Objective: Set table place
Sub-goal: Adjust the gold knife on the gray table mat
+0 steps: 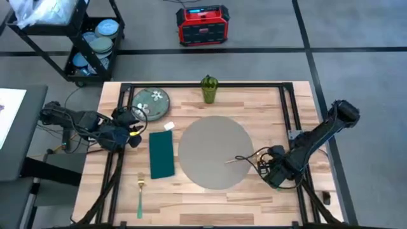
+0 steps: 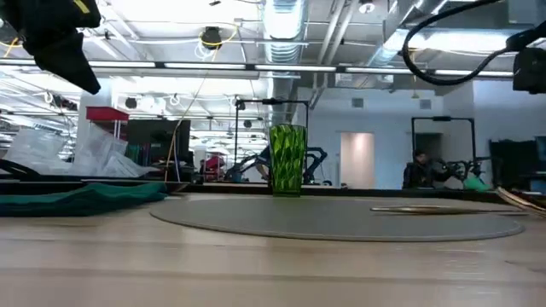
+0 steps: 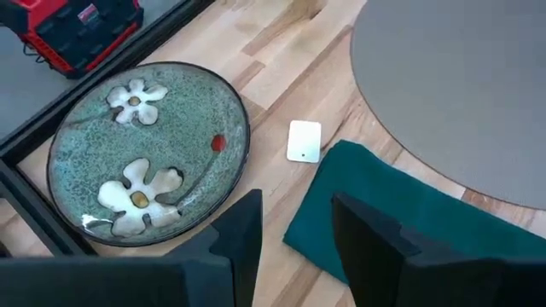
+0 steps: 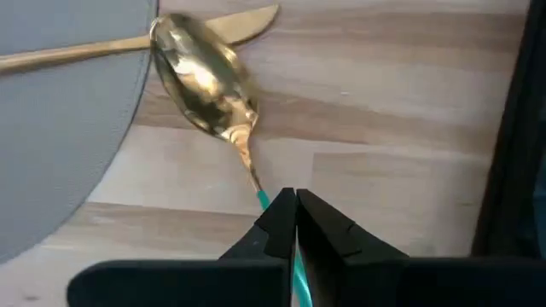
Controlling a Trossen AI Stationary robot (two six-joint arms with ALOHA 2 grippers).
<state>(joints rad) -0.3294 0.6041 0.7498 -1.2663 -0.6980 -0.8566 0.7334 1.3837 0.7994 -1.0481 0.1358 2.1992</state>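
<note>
Right end effector (image 4: 294, 213) clamps spoon (image 4: 205, 81) handle, bowl toward placemat (image 1: 215, 151); left end effector (image 3: 294, 226) open.

On the light wooden butcher-block table (image 1: 254, 105): one round grey placemat (image 1: 213, 149); one green floral plate (image 1: 151, 102) at 10 o'clock; one green patterned glass tumbler (image 1: 209, 89) at 12; one dark teal napkin (image 1: 161, 154) at 9; one small white card (image 1: 168, 126); one gold fork with green handle (image 1: 140, 193); one gold spoon (image 4: 205, 77); one gold knife (image 4: 128, 41).
</note>
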